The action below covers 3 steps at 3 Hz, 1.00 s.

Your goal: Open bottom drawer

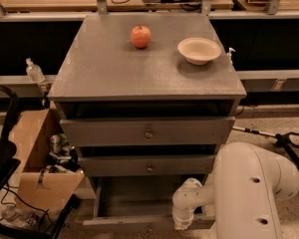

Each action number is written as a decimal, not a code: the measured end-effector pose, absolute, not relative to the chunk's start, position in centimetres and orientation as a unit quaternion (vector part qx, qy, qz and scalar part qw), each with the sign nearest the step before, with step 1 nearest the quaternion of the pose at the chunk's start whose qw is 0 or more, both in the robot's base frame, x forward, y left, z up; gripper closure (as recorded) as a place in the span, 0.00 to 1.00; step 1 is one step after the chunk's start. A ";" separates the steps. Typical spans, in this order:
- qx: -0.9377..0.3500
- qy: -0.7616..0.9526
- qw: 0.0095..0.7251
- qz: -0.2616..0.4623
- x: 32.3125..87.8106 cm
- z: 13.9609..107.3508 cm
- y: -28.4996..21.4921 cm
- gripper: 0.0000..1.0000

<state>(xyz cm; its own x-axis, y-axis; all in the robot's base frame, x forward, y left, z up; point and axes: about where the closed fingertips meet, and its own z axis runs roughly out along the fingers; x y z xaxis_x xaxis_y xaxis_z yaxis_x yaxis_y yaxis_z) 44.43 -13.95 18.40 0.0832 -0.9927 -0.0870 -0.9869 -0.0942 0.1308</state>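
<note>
Looking down in cam view onto grey cabinet (114, 73). Noting apple (140, 36) sitting toward back of its top, w/ pale bowl (199, 50) near it on the R, the two apart.

Counting three drawer fronts below the top. Seeing widest drawer front (104, 132) at top w/ round knob at centre, and mid drawer front (114, 166) under it, also w/ knob, both jutting only slightly.

Finding bottom drawer (129, 222) at foot of cabinet, standing pulled out, front panel well fwd of the two above and bare inside showing. Seeing its knob faintly at centre of the panel, L of gripper.

Placing gripper (182, 222) low in frame, right at bottom drawer's front panel, approx. centre-R. Hanging off white arm (249, 188), which is filling btm-R corner. Gripper's fingers being pressed together; contact w/ panel unclear.

Spotting open cardboard box (32, 143) w/ clutter on floor L of cabinet, beside black cart (5, 153). Picking out clear bottle (34, 71) on ledge behind — L side. Seeing thin rod-like tool (269, 136) lying on floor at R.
</note>
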 end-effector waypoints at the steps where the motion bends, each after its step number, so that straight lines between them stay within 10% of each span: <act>1: 0.736 -0.673 0.019 -0.076 44.4 18.4 -13.9 1.00; 2: 0.736 -0.673 0.019 -0.076 44.4 18.4 -13.9 1.00; 3: 0.736 -0.673 0.019 -0.077 44.4 18.4 -13.9 0.73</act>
